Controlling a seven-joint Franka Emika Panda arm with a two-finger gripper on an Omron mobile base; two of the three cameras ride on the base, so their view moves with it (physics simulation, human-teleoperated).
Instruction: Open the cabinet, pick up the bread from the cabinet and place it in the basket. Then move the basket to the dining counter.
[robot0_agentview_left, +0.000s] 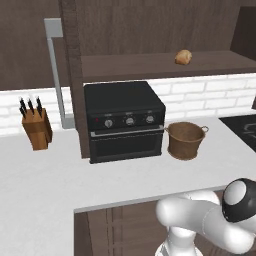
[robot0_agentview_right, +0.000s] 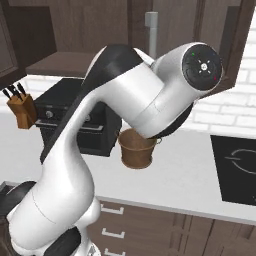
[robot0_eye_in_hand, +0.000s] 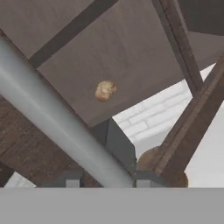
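Observation:
The cabinet (robot0_agentview_left: 125, 30) stands open, its left door (robot0_agentview_left: 71, 75) edge-on to me. The bread (robot0_agentview_left: 183, 57) lies on the cabinet's bottom shelf, towards the right. Below it on the white worktop stands the basket (robot0_agentview_left: 186, 140), just right of a black toaster oven. In the hand view a silver bar handle (robot0_eye_in_hand: 48, 105) runs diagonally down between my fingertips, and my gripper (robot0_eye_in_hand: 108, 179) is open around it. Past the handle I see the bread (robot0_eye_in_hand: 105, 90) and part of the basket (robot0_eye_in_hand: 148, 159). In the right base view my arm hides the hand; the handle (robot0_agentview_right: 151, 30) and basket (robot0_agentview_right: 136, 149) show. The dining counter is out of view.
A black toaster oven (robot0_agentview_left: 125, 120) sits under the shelf. A wooden knife block (robot0_agentview_left: 36, 129) stands at the left of the worktop (robot0_agentview_left: 50, 185). A black cooktop (robot0_agentview_right: 237, 167) lies at the right. The left door's handle (robot0_agentview_left: 55, 75) juts out leftward.

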